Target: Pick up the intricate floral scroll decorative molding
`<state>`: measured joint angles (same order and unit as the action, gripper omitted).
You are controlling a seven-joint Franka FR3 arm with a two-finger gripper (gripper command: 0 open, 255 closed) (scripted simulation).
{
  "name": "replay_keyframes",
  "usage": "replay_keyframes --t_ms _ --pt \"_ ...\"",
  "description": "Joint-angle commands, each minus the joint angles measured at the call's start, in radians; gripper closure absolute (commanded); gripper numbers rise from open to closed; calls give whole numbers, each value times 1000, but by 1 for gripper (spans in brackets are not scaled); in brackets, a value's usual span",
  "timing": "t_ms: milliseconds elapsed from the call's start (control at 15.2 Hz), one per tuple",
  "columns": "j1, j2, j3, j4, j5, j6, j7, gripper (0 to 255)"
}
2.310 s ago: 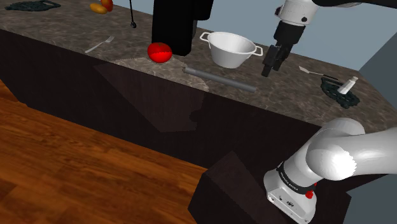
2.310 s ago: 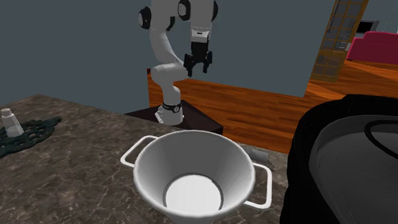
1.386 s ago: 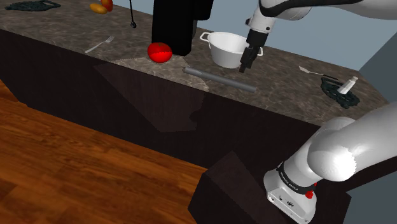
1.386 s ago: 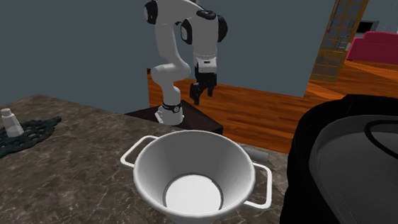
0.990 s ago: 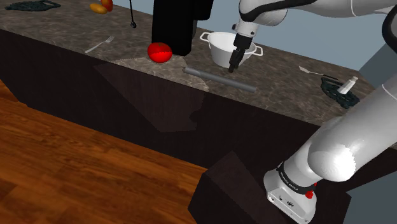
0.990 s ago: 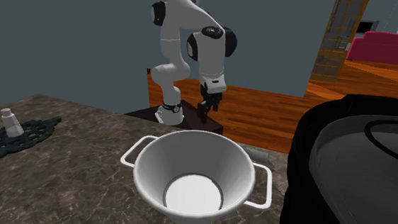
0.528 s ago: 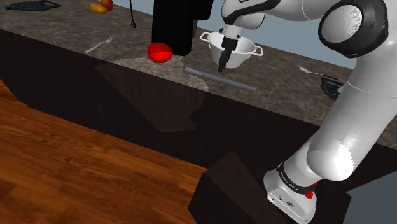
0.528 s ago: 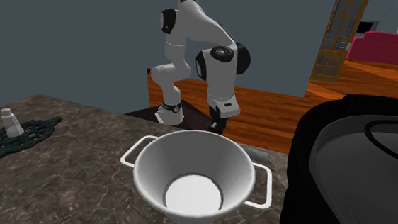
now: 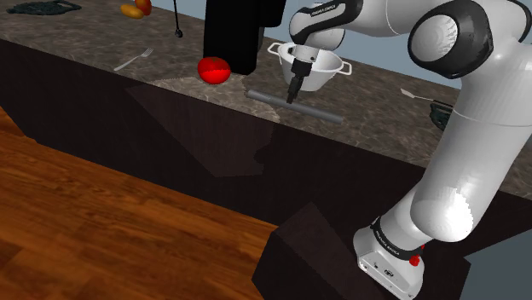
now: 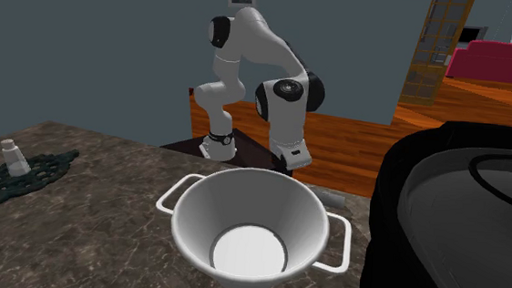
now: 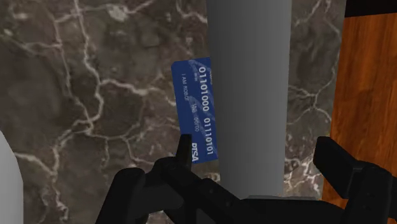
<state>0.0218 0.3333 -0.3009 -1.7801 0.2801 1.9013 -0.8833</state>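
Note:
The molding is drawn as a plain grey bar (image 9: 311, 110) lying on the dark marble counter (image 9: 384, 119), near its front edge and in front of the white bowl (image 9: 328, 70). My gripper (image 9: 292, 95) points down at the bar's middle, just above it. In the wrist view the bar (image 11: 249, 95) runs lengthwise between my open fingers (image 11: 159, 181), which stand apart on either side of it without touching; the gripper (image 11: 254, 184) holds nothing. A blue card (image 11: 198, 111) lies against the bar beside one finger. In the second exterior view the bowl (image 10: 185, 207) hides my fingers.
A tall black appliance (image 9: 239, 30) and a red round object (image 9: 214, 69) stand to the shoulder view's left of the bar, and a fork (image 9: 134, 60) lies further left. A dark scrolled trivet (image 10: 24, 179) carries a small bottle (image 10: 12, 157). The counter's front edge drops to a wood floor (image 9: 102, 230).
The arm swung from over the counter's right part toward the shoulder view's left, passed in front of the bowl and came down over the grey bar. The bar has not moved.

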Motion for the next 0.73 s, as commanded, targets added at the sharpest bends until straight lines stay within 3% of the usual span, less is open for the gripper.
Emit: replay_keyframes --t_ms 0,66,132,660 --pt "0 7 2 -9 4 16 -3 0" --pt "0 7 2 -9 4 16 -3 0" --pt "1 7 2 -8 4 15 -2 255" --pt "1 7 2 -8 4 15 -2 255"
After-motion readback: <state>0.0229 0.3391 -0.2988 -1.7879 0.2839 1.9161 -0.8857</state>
